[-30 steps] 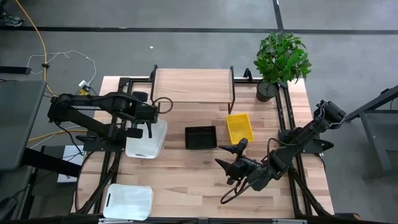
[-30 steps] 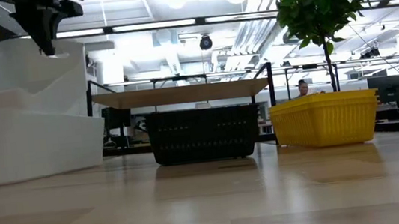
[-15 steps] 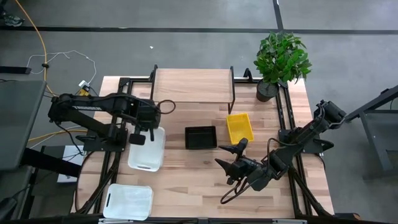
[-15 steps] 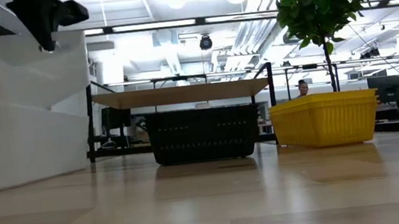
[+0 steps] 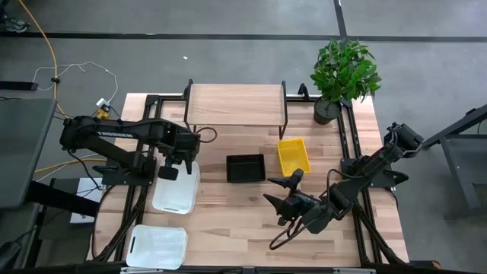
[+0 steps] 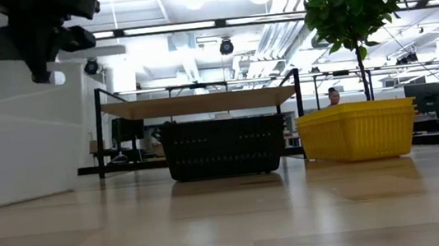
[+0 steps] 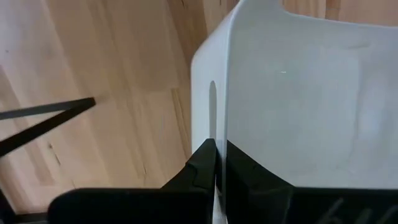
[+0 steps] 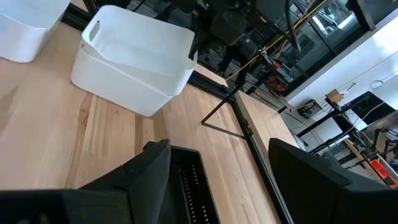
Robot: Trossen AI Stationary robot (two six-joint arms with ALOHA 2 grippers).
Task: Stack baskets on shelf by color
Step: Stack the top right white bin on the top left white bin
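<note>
My left gripper (image 7: 216, 163) is shut on the far rim of a white basket (image 5: 176, 186) at the table's left; in the right wrist view that white basket (image 8: 134, 59) looks nested in a second one. Another white basket (image 5: 157, 246) lies at the near left corner. A black basket (image 5: 246, 168) and a yellow basket (image 5: 293, 155) stand on the tabletop in front of the shelf (image 5: 236, 105), whose top is bare. My right gripper (image 5: 281, 189) hovers open near the table's near right, in front of the black basket (image 8: 186, 180). My left gripper pinches the white basket's upright wall (image 7: 211, 112) at its rim, one finger (image 7: 202, 165) outside and one inside the hollow. The fingers come from above, pointing down. Whether the basket's bottom rests on the table or hangs just above it, I cannot tell.
A potted plant (image 5: 344, 72) stands at the far right corner beside the shelf. Black frame rails run along the table's left and right edges. Bare tabletop lies between the baskets and the near edge.
My left gripper has moved toward the table's near edge, still shut on the white basket. The basket has shifted with it toward the near edge and turned a little, so its long sides now run more squarely with the table. The right arm has kept still.
</note>
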